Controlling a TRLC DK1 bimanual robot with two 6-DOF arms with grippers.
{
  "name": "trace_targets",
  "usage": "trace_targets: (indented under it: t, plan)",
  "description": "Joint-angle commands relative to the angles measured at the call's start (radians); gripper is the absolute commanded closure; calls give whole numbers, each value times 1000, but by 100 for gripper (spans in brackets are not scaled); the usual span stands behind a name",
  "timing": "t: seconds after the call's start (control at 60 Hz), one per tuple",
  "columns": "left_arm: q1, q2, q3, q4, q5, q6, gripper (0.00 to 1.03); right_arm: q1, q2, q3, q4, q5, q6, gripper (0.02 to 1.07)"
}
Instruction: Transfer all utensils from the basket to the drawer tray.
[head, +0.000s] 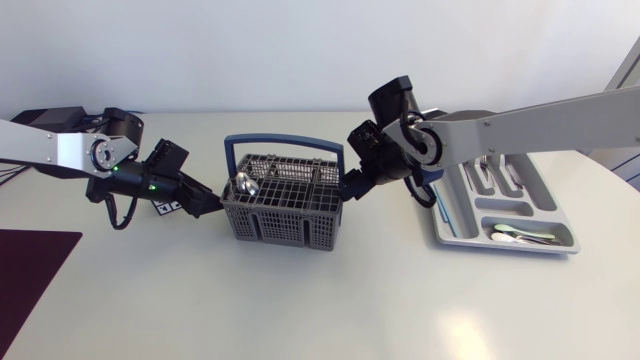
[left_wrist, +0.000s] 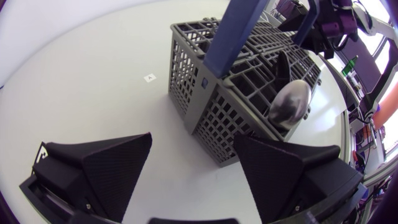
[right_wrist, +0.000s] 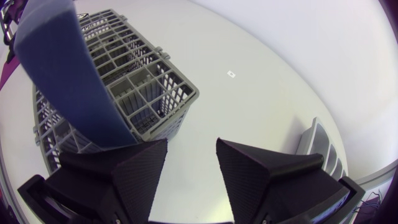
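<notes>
Jaws open, left gripper (head: 214, 207) and right gripper (head: 350, 190) flank the basket (head: 285, 226); its spoons look stiff, light, slippery: pinch the neck.

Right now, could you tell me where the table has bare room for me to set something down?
Widest: the bare table in front of the basket, between the dark mat and the tray. Crowded: both basket ends, where the left gripper and right gripper sit close.

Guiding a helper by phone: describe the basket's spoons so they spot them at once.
Mid-table stands a grey grid basket with a blue handle. At its end nearest the left arm, two spoons stand bowl up, the only shiny rounded metal there.
</notes>
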Motion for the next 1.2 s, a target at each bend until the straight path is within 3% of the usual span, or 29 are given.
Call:
trace_targets:
  t: [0.0, 0.15, 0.233, 0.367, 0.517, 0.783, 1.183]
  plan:
    - [-7, -49, -59, -17, 25, 34, 10, -3, 50, 51, 17, -13, 2, 47]
    - [-25, -83, -85, -17, 25, 36, 10, -27, 66, 55, 12, -4, 7, 46]
    - [-31, -89, -87, -17, 25, 34, 10, -29, 34, 29, 9, 38, 8, 37]
    - [-31, -103, -84, -17, 25, 28, 10, -29, -100, -46, -6, 99, 16, 36]
    - [-38, -112, -87, -21, 25, 25, 10, -6, -273, -94, -91, 99, 47, 31]
    - [-30, -169, -102, -25, 12, 22, 10, 135, -393, -37, -233, -57, 165, 31]
    - [-30, -219, -154, -22, -6, 51, 10, 264, -152, 137, -238, -237, 306, 31]
